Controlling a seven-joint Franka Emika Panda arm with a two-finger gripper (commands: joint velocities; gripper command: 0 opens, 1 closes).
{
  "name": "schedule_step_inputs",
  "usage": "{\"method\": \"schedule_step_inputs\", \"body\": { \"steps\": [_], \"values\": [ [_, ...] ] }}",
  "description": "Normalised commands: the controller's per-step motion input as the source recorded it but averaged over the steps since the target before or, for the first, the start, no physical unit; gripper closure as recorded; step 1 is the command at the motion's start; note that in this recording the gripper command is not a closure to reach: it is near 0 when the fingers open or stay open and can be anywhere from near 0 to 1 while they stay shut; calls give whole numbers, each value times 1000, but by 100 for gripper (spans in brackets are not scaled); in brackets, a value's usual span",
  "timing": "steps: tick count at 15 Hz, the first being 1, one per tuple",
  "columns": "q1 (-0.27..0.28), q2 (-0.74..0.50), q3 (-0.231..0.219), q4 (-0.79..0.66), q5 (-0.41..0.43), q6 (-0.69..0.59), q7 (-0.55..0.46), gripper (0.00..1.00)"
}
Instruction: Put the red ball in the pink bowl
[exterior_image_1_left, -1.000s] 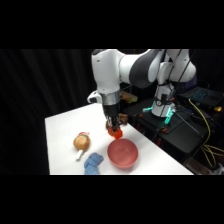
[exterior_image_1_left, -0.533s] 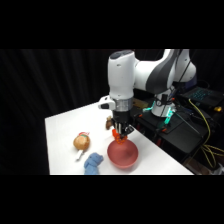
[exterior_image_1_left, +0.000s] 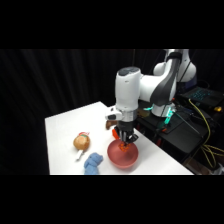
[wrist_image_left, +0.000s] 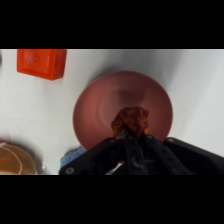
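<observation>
The white arm reaches in from the upper right and its gripper (exterior_image_1_left: 123, 140) hangs straight down over the pink bowl (exterior_image_1_left: 122, 155), which sits near the front edge of the white table (exterior_image_1_left: 65, 125). In the wrist view the gripper (wrist_image_left: 131, 131) is clenched around the red ball (wrist_image_left: 131, 119), a lumpy orange-red thing pinched between the dark fingers and held above the bowl's (wrist_image_left: 100, 107) inner floor; whether the ball touches the bowl cannot be told. From the side the ball (exterior_image_1_left: 124, 144) shows only as an orange-red spot at the fingertips, just over the bowl's rim line. The bowl is otherwise bare inside, its smooth salmon wall showing all round the ball. To the left of the bowl in the side view lies a tan-brown round thing (exterior_image_1_left: 82, 142), and just in front of that, near the table's front edge and close beside the bowl, a small blue thing (exterior_image_1_left: 92, 163). A bright red block (wrist_image_left: 42, 62) lies on the table apart from the bowl, at the upper left of the wrist view; in the side view it is a small red patch (exterior_image_1_left: 109, 125) behind the gripper.
</observation>
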Motion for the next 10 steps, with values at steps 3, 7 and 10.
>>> {"method": "schedule_step_inputs", "body": {
  "steps": [3,7,10],
  "values": [
    [-31,115,6,-6,-69,227,-187,0],
    [-43,18,17,-23,-61,108,-175,0],
    [-89,-104,73,7,40,-107,-214,0]
  ]
}}
